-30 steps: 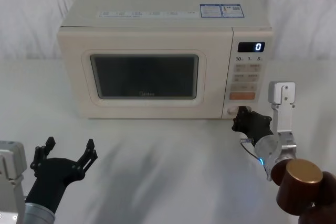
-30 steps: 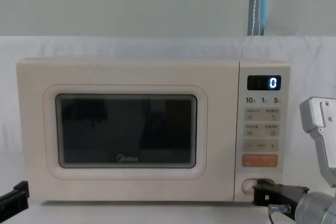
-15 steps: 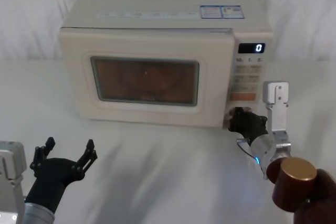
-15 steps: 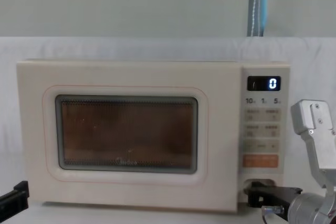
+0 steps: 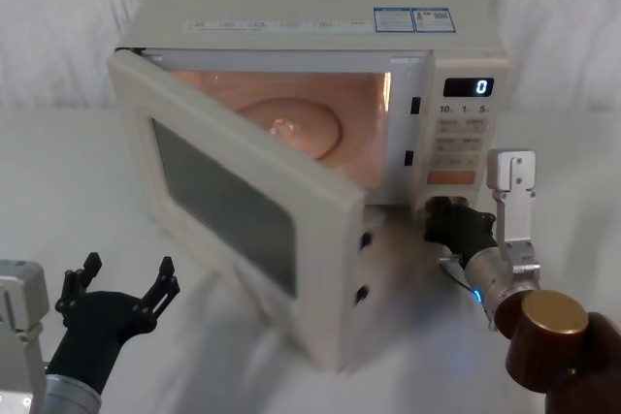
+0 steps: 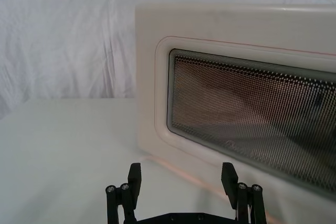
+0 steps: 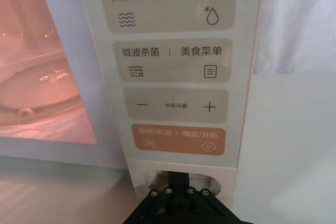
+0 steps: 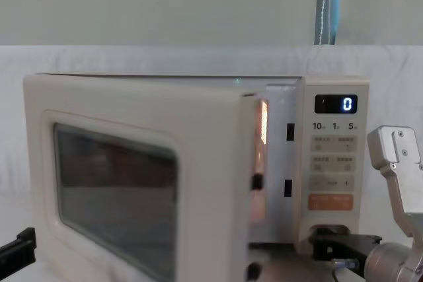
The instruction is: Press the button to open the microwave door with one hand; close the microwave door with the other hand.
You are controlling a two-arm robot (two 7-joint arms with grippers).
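From the head view, the microwave door (image 5: 247,230) is standing swung out toward the near left, showing a lit orange cavity, while the right end effector (image 5: 448,223) is pressing its tip against the button (image 5: 430,207) at the bottom of the control panel (image 5: 459,138); whether its fingers are parted I cannot tell. Low at the near left, the left end effector (image 5: 123,283) is hovering over the table (image 5: 58,201) with fingers spread wide and gripping nothing. Through the right wrist view, the button (image 7: 181,179) is sitting just under the orange key (image 7: 177,139), and in the chest view the door (image 8: 142,176) is angling out in front of the cavity.
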